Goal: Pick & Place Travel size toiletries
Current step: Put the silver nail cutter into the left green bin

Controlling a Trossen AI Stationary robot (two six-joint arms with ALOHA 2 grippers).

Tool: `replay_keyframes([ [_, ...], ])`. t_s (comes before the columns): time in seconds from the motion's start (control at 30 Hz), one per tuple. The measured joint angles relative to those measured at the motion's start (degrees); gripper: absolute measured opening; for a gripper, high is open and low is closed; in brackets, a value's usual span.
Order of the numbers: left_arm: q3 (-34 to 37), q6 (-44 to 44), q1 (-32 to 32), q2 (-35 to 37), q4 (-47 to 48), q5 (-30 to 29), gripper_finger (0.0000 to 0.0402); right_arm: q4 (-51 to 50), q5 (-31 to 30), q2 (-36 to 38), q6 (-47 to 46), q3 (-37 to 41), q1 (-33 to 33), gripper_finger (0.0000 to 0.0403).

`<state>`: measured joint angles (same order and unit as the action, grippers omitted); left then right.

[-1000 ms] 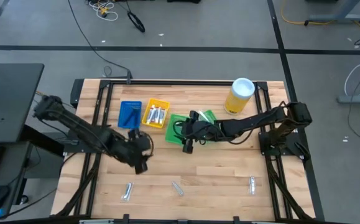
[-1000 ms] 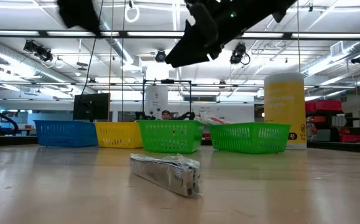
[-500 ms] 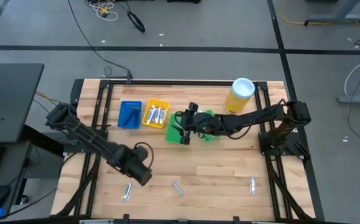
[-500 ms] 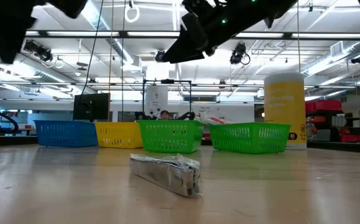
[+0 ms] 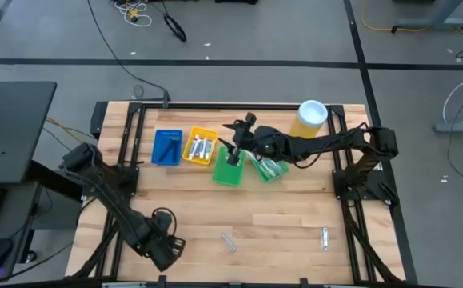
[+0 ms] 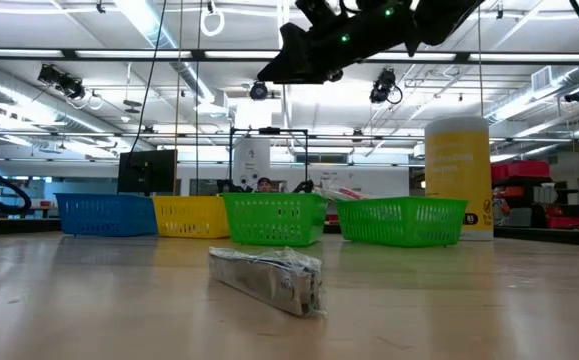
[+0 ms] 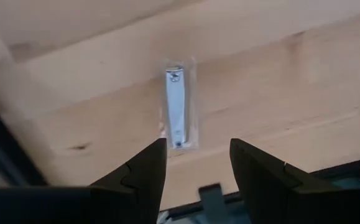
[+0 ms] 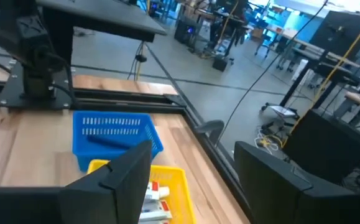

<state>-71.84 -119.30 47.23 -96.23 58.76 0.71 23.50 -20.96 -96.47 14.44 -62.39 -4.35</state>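
Note:
A silvery toiletry in clear wrap [image 7: 176, 109] lies flat on the wood near the table's near left corner. My left gripper [image 5: 165, 250] hangs open just above it, pointing down, its fingers [image 7: 195, 168] short of the item's near end and touching nothing. Two more silvery packets lie flat near the front edge, one in the middle [image 5: 228, 241], also seen in the low view [image 6: 267, 277], and one to the right [image 5: 324, 235]. My right gripper [image 5: 233, 140] is open [image 8: 192, 180] and empty, held high and almost level over the bins.
A blue bin [image 5: 167, 147], a yellow bin [image 5: 200, 146] with small tubes in it and two green bins [image 5: 229, 168] [image 5: 269, 166] stand in a row at the back. A tall yellow canister [image 5: 307, 122] stands at the far right. Bare wood lies between the bins and the packets.
My left gripper has swung toward the table's near left corner and come down over the wrapped item, rolling about its own axis as it went. My right gripper has drawn back toward the far edge, risen a little and tipped up from slanting down to nearly level.

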Motion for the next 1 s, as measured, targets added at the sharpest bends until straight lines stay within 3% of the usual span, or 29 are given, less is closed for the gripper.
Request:
replay_keyframes([
  [0.1, 0.0, -1.2, 1.2, -1.7, -0.3, -2.6, 0.0185, 0.3, 0.1, 0.0, 0.0, 0.0, -0.9, 0.0239],
  [0.23, 1.2, -1.2, 1.1, -3.6, -0.1, -1.3, 0.0185, 0.8, 0.1, -0.1, -0.1, 0.0, -1.4, 0.0239],
  [0.37, 6.2, -0.2, 1.1, -3.6, -8.4, -4.5, 0.0185, 1.4, 0.1, -0.1, -0.1, 0.0, -1.4, 0.0239],
  [0.57, 11.6, -1.7, 1.3, -3.4, -11.0, 1.3, 0.0185, 1.5, 0.4, -0.1, -0.5, 0.0, -1.1, 0.0239],
  [0.7, 12.9, 0.9, 1.4, -2.9, -15.8, 0.0, 0.0185, 0.4, 0.6, -0.1, -2.1, 0.0, -1.1, 0.0239],
  [1.0, 12.9, -0.6, 1.6, -2.9, -14.5, -1.3, 0.0185, -2.3, 3.2, -0.1, -5.7, 0.0, -1.1, 0.0239],
])
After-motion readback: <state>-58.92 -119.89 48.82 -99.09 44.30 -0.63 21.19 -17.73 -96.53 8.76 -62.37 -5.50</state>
